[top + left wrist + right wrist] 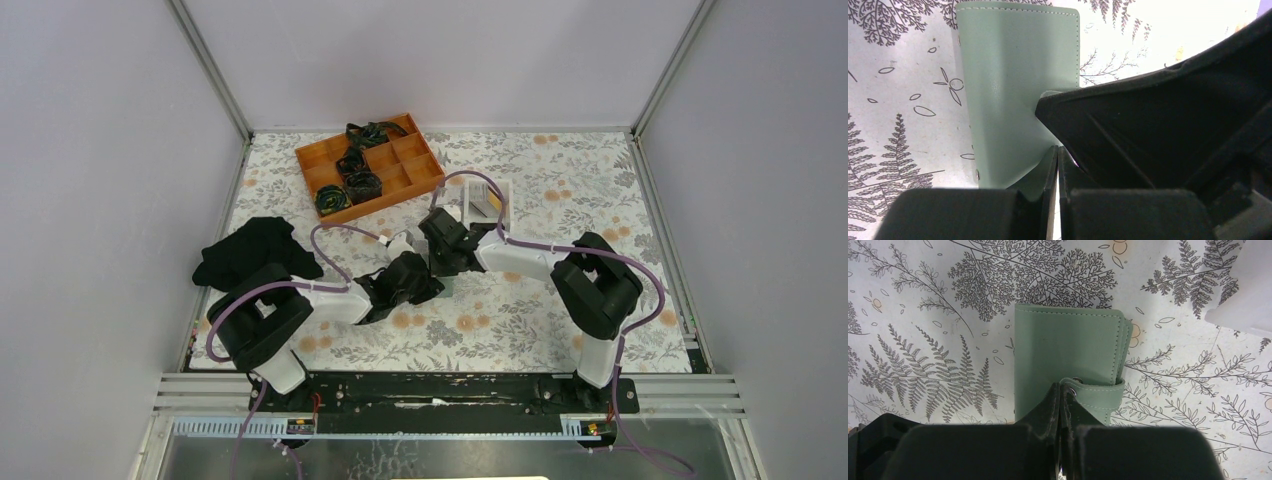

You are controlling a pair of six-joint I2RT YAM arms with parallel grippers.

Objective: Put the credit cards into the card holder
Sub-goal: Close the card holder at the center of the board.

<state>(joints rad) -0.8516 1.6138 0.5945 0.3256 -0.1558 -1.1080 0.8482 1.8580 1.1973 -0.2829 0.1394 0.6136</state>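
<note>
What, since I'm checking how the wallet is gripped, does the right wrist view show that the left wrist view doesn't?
Only right wrist: the snap strap pinched by the right gripper, and a white tray corner. Only left wrist: the left gripper shut on the cover's edge, the other arm's black body alongside. Both: the green card holder on fern-print cloth.

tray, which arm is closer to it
Right. The right arm ends just off the tray's near-left side; the left arm ends farther off the same way. Both grip the wallet.
</note>
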